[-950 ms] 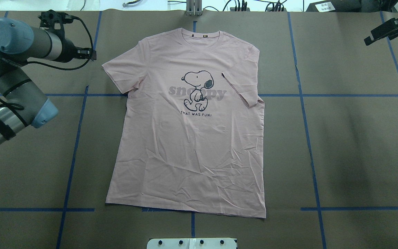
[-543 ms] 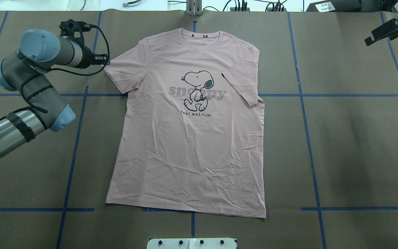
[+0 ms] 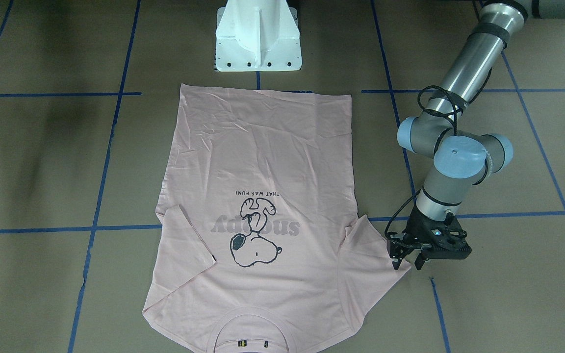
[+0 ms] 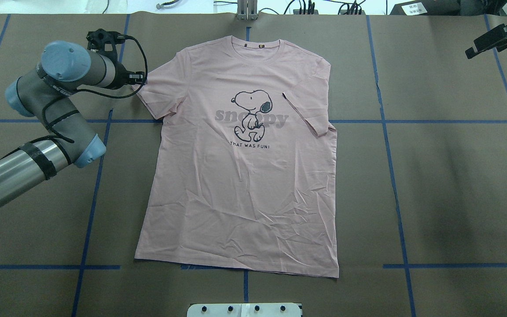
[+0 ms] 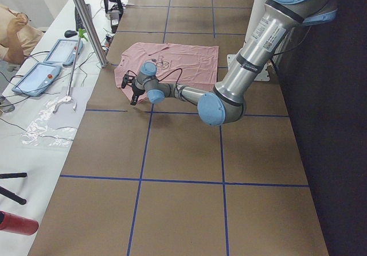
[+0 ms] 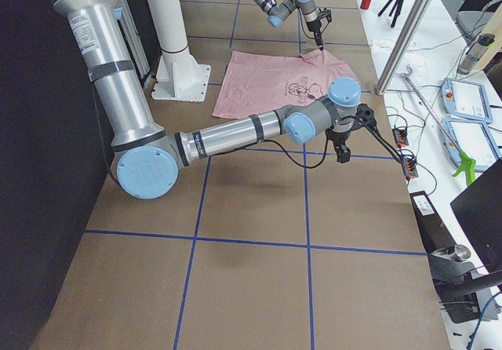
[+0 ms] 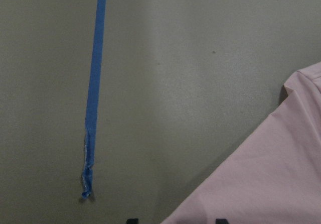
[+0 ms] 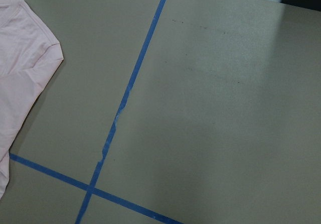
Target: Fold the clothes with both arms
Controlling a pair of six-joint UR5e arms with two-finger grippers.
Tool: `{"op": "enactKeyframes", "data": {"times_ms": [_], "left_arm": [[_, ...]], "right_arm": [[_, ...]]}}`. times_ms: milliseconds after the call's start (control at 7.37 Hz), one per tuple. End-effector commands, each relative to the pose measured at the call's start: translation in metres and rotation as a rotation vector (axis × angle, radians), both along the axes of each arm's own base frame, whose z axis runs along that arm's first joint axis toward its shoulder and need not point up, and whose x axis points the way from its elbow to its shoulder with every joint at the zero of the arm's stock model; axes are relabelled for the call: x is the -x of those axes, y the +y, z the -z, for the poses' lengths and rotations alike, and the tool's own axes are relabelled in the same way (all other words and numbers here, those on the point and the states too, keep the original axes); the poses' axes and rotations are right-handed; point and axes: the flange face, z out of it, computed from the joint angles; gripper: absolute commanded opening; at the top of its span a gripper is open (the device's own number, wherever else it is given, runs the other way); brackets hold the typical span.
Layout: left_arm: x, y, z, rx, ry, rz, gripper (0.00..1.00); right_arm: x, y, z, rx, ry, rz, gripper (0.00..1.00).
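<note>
1. Position first: a pale pink short-sleeved T-shirt (image 4: 240,185) lies flat and print-up in the middle of the brown paper-covered counter (image 4: 447,176), with its collar away from the robot's base.
2. One sleeve, the right sleeve (image 4: 308,110), is already turned in over the chest. The left sleeve (image 4: 159,94) is spread outward.
3. At the outer tip of that spread sleeve is the left claw (image 3: 406,264), black and two-fingered. Its fingers are parted and it grips nothing. In the left wrist view the sleeve hem (image 7: 261,174) runs down towards the gap between the two tips.
4. Over the counter's far corner, well apart from the shirt, is the right claw (image 4: 493,40). I cannot tell how wide it stands.
5. The step in hand looks like taking the left sleeve to fold it in like the other.
6. Doing it well probably means these points:
   - Lower the claw until the hem sits fully between the fingers.
   - Pinch near the sleeve's corner through both layers.
   - Avoid catching the paper underneath.
7. Lift only enough to clear the cloth, then carry the sleeve towards the print so the crease runs along the side seam.
8. Lay it flat before letting go, since thin fabric like this may drag or bunch.
</note>
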Motion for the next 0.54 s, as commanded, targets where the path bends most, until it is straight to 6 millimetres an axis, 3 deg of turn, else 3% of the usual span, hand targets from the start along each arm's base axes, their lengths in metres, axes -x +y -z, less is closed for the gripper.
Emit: {"op": "enactKeyframes", "data": {"times_ms": [0,136,271,407], "left_arm": [[-0.0025,0.0007,-0.0041,0.0,0.0,-0.003,0.56],[-0.0025,0.0007,-0.0041,0.0,0.0,-0.003,0.45],[-0.0027,0.0005,-0.002,-0.004,0.003,-0.003,0.1],[-0.0055,0.0026,-0.0001,-0.008,0.005,-0.008,0.0]], "right_arm": [[-0.0001,0.0002,-0.0005,0.001,0.0,0.0,1.0],[-0.0002,0.0006,-0.0014,0.002,0.001,0.0,1.0],[-0.0002,0.0006,-0.0014,0.002,0.001,0.0,1.0],[-0.0002,0.0006,-0.0014,0.002,0.001,0.0,1.0]]}}
